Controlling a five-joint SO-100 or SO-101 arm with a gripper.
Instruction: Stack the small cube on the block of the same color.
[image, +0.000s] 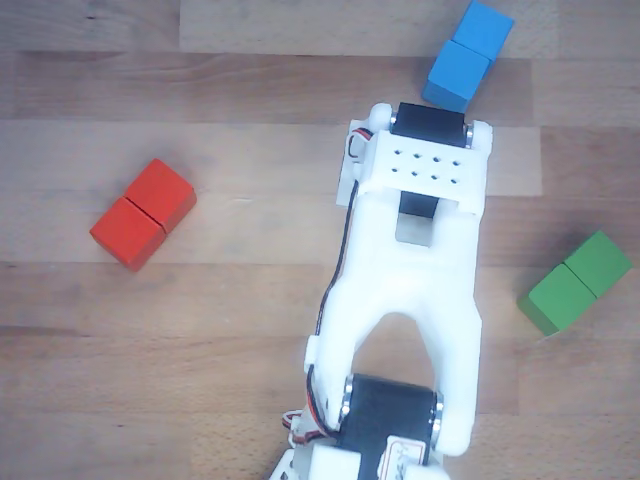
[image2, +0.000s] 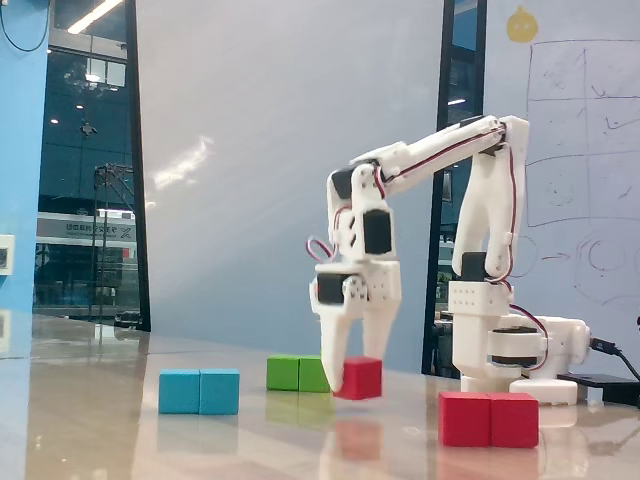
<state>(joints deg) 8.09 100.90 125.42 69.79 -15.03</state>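
You see the wooden tabletop (image: 90, 400) filling the other view, and the white arm (image2: 470, 150) reaches from the right of the fixed view toward the centre. In the fixed view the fingers (image2: 345, 385) point down at lower centre and they are clenched on the small cube (image2: 360, 378), which hangs just above the tabletop. The red block (image2: 488, 418) lies at the lower right of that view, well apart from the small cube; in the other view it lies at the left. The blue block (image2: 199, 391) is at lower left, and the green block (image2: 297, 373) is behind the fingers, partly hidden.
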